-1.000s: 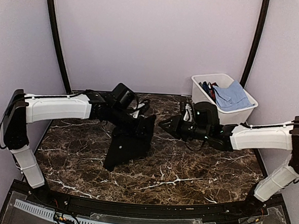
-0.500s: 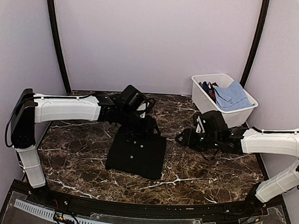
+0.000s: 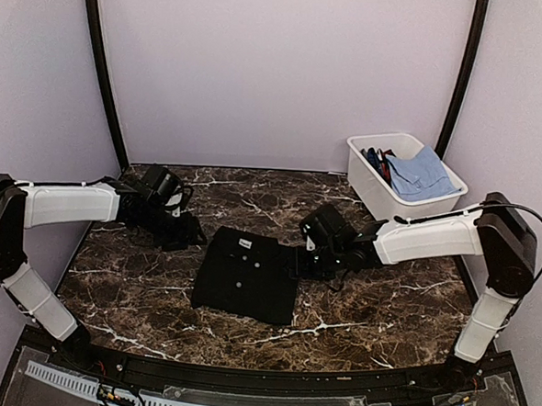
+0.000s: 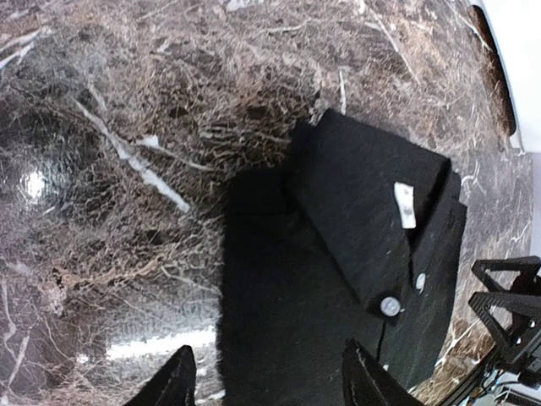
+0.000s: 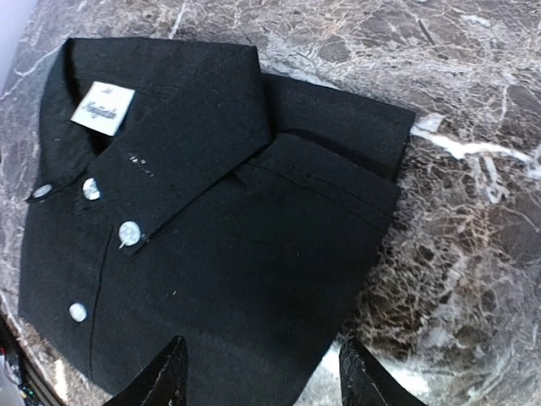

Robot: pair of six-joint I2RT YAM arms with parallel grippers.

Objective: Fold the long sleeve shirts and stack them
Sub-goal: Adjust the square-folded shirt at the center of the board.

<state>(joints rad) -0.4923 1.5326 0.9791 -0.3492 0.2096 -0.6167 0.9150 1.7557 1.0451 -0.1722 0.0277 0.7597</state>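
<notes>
Top external view: the folded black shirt [image 3: 248, 277] lies flat at the middle of the desk [image 3: 375, 311], collar toward the far side. Near its far-left corner hovers the left hand [image 3: 191, 239], and the right hand [image 3: 301, 260] sits just beside its right edge. Both hands have fingers spread, gripping nothing.

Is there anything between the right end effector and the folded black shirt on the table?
Nothing visible. The right end effector hangs open right next to the black shirt, and no object lies between them on the marble table.
</notes>
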